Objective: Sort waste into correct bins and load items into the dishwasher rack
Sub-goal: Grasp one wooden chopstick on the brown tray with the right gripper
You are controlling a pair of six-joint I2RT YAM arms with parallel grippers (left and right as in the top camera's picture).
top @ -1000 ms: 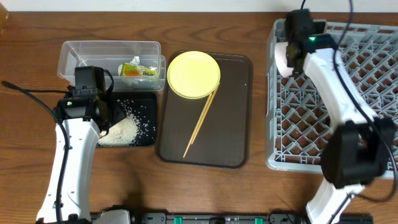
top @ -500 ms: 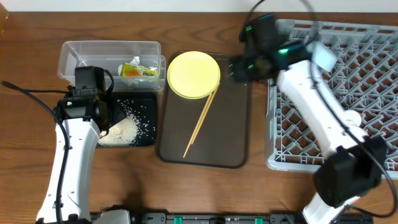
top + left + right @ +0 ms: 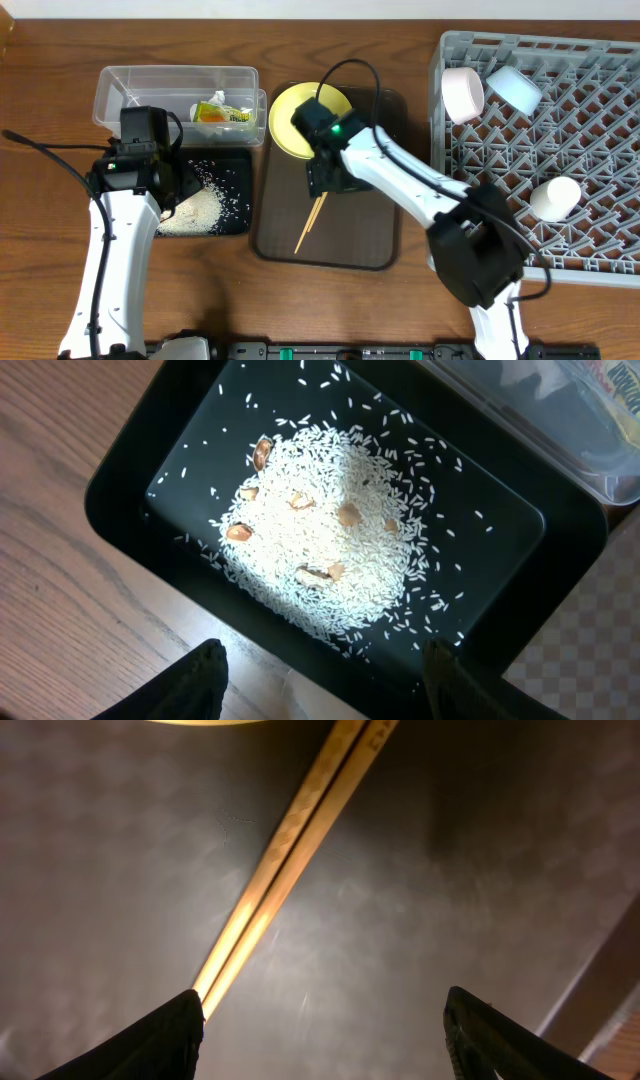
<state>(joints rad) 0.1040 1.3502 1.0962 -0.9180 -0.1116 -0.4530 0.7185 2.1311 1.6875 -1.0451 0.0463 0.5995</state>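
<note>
Two chopsticks (image 3: 318, 215) lie paired on the brown tray (image 3: 370, 242), with one yellow plate (image 3: 290, 105) beyond. The rack (image 3: 600, 130) holds one white bowl (image 3: 462, 92), one blue bowl (image 3: 512, 88) and one cup (image 3: 555, 197). The right arm stretches across, right fingers (image 3: 170, 1030) wide over the chopsticks. The left fingers (image 3: 200, 680) are wide above the rice (image 3: 320, 530) in the black tray (image 3: 560, 530).

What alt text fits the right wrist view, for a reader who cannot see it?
A pair of wooden chopsticks lies diagonally on a dark brown tray. The right gripper is open, its two dark fingers at the bottom edge, one beside the chopsticks' lower end. A sliver of yellow plate shows at the top edge.
</note>
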